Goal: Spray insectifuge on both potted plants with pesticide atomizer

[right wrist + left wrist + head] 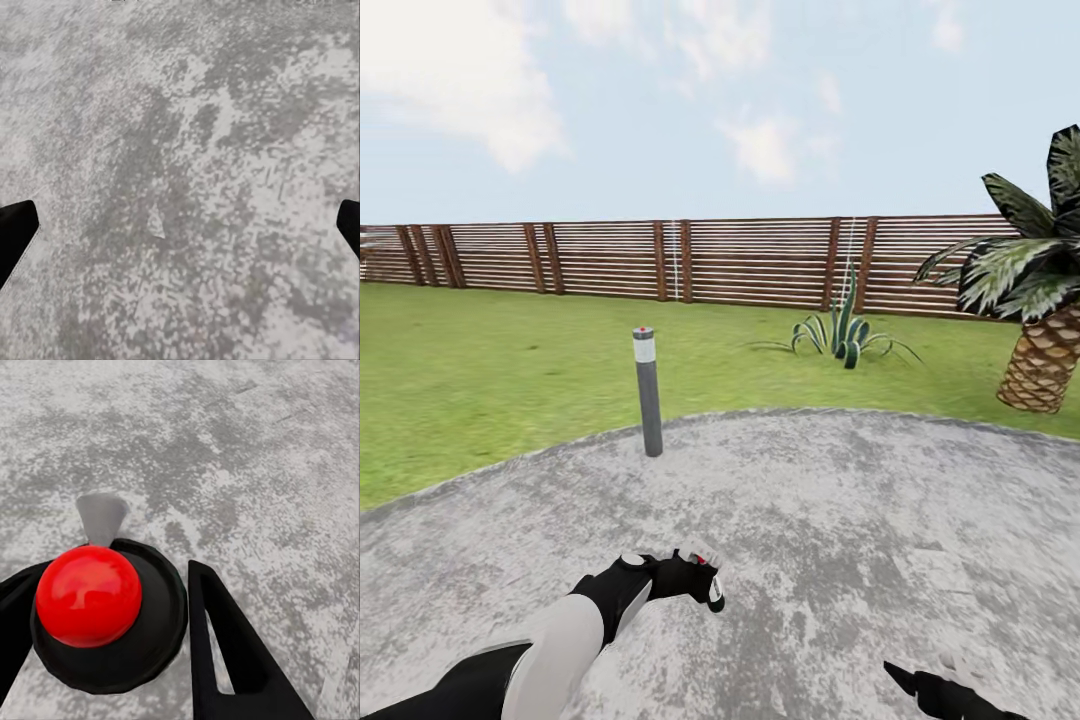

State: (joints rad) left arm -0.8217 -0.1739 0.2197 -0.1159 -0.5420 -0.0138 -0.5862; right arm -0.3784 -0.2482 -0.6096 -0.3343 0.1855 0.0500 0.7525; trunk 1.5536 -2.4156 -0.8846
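While the left hand [112, 622] clamps the atomizer [90, 596] upright, the right hand [180, 225] is spread.

Atomizer [101, 611]: held between fingers of left gripper [112, 660]; left wrist view shows glossy red round cap seated on black disc-shaped top, grey nozzle projecting from one side, grey paving beneath. Head view: atomizer [705, 578] at end of left arm, low above paving, red and white parts visible, details too small to tell.

Garden: green lawn [480, 370], brown slatted fence [740, 260] along far edge, grey paving [810, 520] in foreground.
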